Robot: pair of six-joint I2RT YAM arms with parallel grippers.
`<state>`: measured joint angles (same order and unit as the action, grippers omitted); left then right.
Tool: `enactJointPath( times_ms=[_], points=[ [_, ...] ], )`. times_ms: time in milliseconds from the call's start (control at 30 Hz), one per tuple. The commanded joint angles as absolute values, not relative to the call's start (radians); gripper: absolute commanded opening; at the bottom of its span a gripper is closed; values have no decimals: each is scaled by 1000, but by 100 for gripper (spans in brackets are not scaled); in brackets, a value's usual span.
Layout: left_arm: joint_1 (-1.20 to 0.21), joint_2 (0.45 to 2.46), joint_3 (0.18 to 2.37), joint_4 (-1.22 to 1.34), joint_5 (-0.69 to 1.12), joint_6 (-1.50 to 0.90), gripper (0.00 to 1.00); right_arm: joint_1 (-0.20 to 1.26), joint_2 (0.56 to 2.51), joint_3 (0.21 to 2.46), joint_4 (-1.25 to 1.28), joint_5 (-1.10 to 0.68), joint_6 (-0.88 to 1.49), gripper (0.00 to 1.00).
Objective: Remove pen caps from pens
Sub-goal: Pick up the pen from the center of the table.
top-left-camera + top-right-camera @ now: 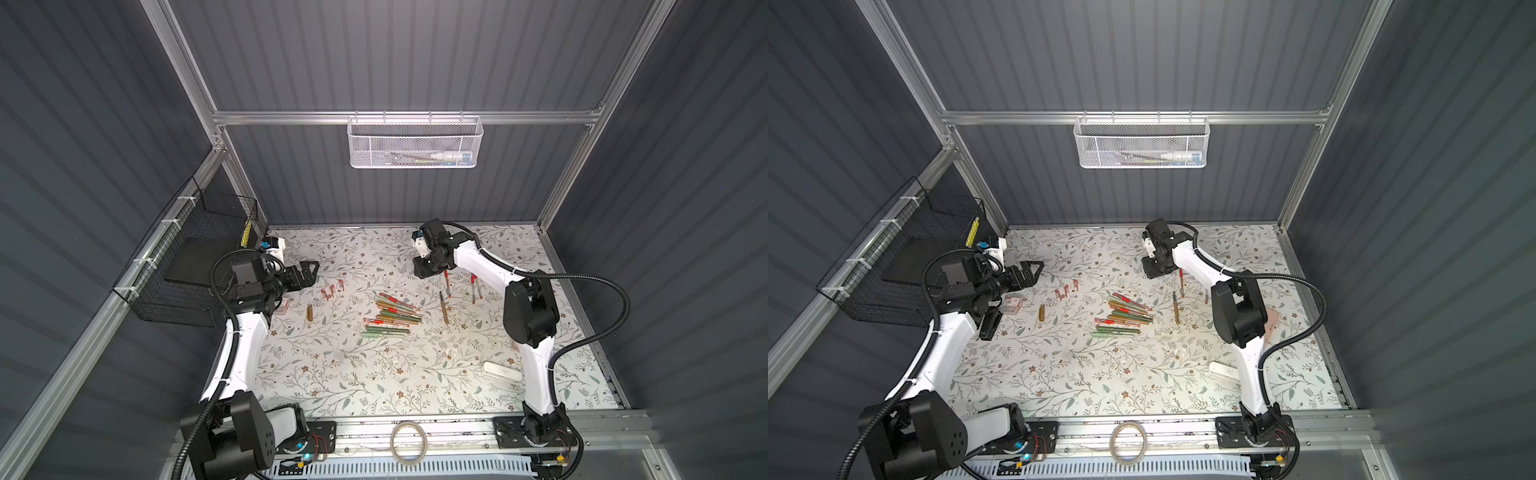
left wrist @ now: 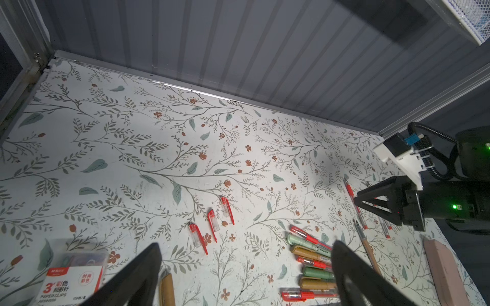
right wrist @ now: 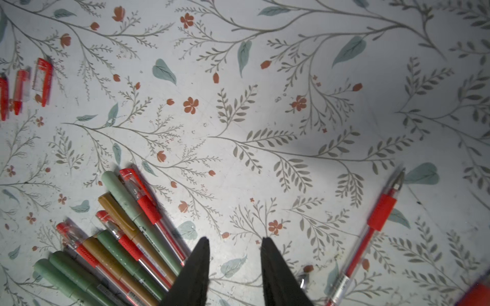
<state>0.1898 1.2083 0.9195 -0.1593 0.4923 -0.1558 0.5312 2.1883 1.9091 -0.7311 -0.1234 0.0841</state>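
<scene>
**A:** Where did the capped pens (image 1: 390, 316) lie?

**B:** Heaped in the middle of the worktop (image 1: 374, 386), about midway between its side edges. Their long axes ran mostly along the far edge, slightly fanned, with the capped ends towards the left arm's side.

**A:** And the tools?

**B:** The right gripper (image 3: 234, 242) hung over bare worktop near the heap, on its far-edge side. Its jaws stood a narrow gap apart with nothing between them. The left gripper (image 1: 313, 274) was spread wide and empty, nearer the left edge, close to three loose red-clipped caps (image 1: 332, 291).

**A:** Which arm was better placed?

**B:** The right, I judged. The heap lay closer to it, towards the front edge and a little leftward. Its jaws would have needed to sit across a barrel, not along it. Some bare-tipped pens (image 1: 447, 284) lay apart, towards the right edge.
</scene>
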Motion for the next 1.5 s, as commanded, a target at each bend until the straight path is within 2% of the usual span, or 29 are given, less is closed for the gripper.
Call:
enactJointPath(
  times_ms=[0, 400, 1333, 1467],
  points=[
    [197, 1193, 914, -156, 513, -169, 100, 590, 2286, 2039, -852, -153, 28, 34],
    [199, 1195, 909, -144, 510, -170, 100, 655, 2344, 2008, -867, -161, -20, 31],
    [213, 1196, 912, -146, 509, -172, 100, 666, 2404, 1983, -877, -121, -22, 30],
    [215, 1189, 907, -149, 513, -172, 100, 658, 2411, 1990, -887, -102, -13, 25]
  ],
)
